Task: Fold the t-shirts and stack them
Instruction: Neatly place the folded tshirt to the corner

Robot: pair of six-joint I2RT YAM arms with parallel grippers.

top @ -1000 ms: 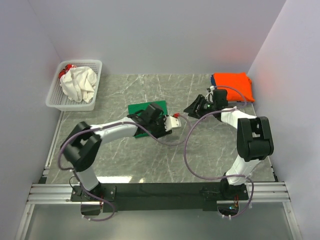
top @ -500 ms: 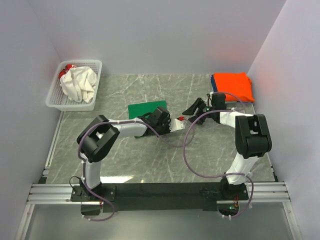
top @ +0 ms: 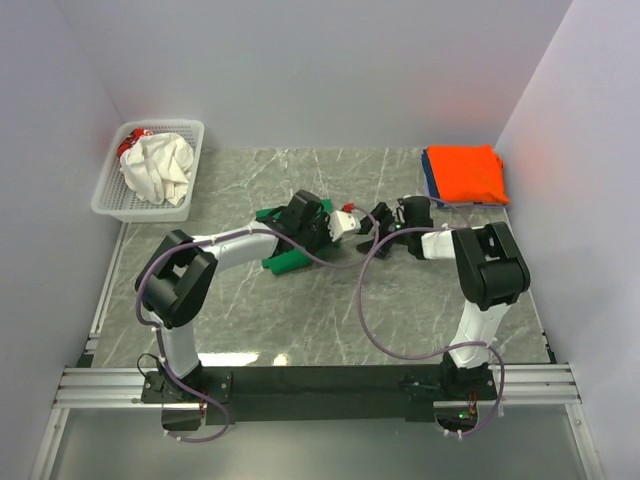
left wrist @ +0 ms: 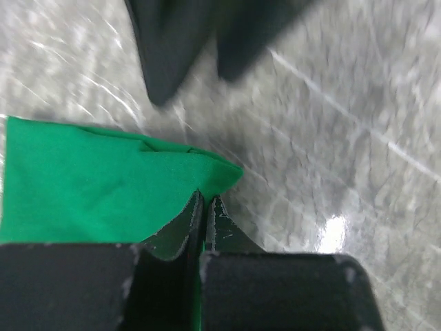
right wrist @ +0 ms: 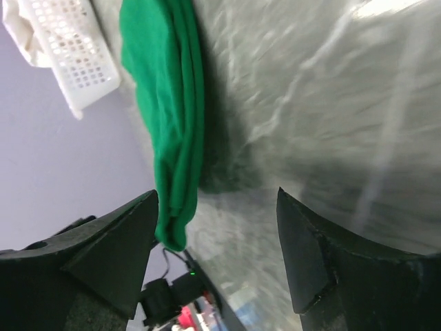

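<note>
The left end effector [left wrist: 204,201] has its fingers pressed together, pinching a folded edge of the dark green short-sleeved cloth t-shirt [left wrist: 83,186]. This t-shirt lies bunched near the centre of the grey marble-patterned tabletop [top: 300,320], largely covered by the left arm in the overhead view. The right end effector [right wrist: 216,193] sits low over the tabletop just beside the left one. Its fingers are spread and hold nothing, and they face the layered edge of the green t-shirt. The bright orange folded cloth t-shirt [top: 463,172] lies flat in the far right corner of the tabletop, on top of a blue folded cloth t-shirt [top: 428,186]. The white plastic lattice basket [top: 188,130] stands in the far left corner and holds a crumpled cream-white cloth t-shirt [top: 158,166].
</note>
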